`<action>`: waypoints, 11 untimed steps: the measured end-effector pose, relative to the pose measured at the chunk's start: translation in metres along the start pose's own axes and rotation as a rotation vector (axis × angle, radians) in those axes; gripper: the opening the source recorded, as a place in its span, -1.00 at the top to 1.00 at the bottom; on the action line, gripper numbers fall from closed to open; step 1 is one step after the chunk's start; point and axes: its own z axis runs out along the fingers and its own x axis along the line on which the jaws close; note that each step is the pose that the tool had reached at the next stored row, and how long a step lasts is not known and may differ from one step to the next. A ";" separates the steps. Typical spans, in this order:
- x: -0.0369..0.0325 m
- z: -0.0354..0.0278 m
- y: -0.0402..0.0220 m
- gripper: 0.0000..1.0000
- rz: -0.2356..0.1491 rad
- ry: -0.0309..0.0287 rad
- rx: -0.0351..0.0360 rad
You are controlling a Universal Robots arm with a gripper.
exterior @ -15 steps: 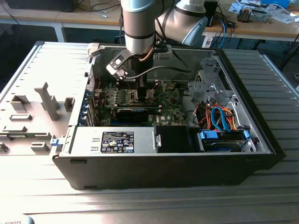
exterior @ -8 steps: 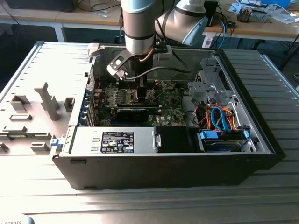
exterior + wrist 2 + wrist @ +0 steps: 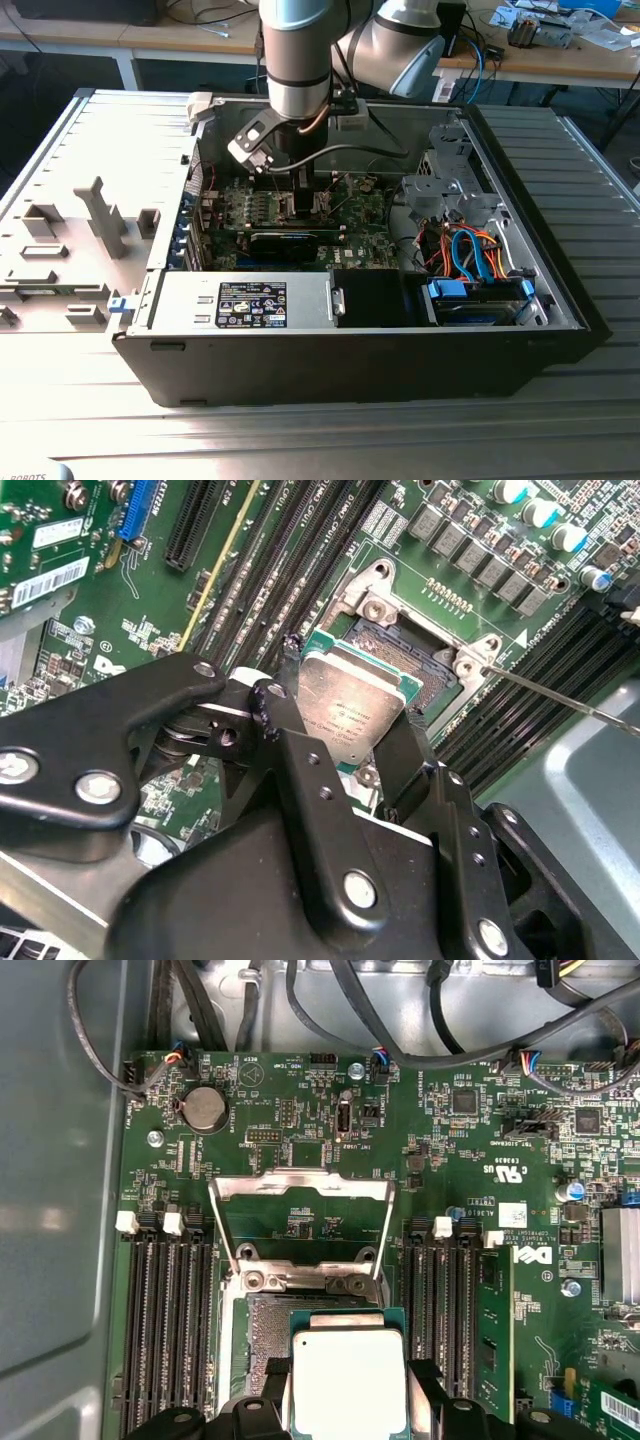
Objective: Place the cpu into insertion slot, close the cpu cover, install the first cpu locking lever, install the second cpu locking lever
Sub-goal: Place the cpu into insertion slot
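**Chip Poised Over Open Socket**

You are holding the cpu in the hand. Its two black fingers are clamping the chip by opposite edges, with the silver top facing up. The hand is hanging down inside the open computer case, over the green motherboard, near the exterior view's middle.

The chip is sitting squarely between the fingertips. The insertion slot is lying just beneath it and partly beyond it. In both wrist views a strip of the dark contact field is showing past the chip's far edge, so the two squares are not quite lining up and the chip appears not yet seated.

The cpu cover is standing swung open on the slot's far side, apart from the chip.
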 end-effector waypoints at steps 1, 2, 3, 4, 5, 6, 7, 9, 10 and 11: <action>0.0000 0.0002 0.0000 -0.08 0.000 0.0000 0.0000; 0.0000 0.0005 0.0000 -0.08 0.000 0.0000 -0.0001; 0.0000 0.0008 0.0000 -0.08 0.000 0.0001 -0.0001; 0.0000 0.0012 -0.0001 -0.08 0.000 0.0001 -0.0001; 0.0000 0.0016 -0.0001 -0.08 0.000 0.0000 0.0000; 0.0000 0.0019 -0.0001 -0.08 0.000 0.0000 0.0000; 0.0001 0.0020 -0.0001 -0.08 0.000 -0.0001 0.0001; 0.0017 0.0022 -0.0001 -0.08 0.000 -0.0001 0.0000; 0.0022 0.0019 -0.0001 -0.08 0.000 -0.0002 0.0001; 0.0031 0.0017 0.0000 -0.08 0.000 0.0001 -0.0001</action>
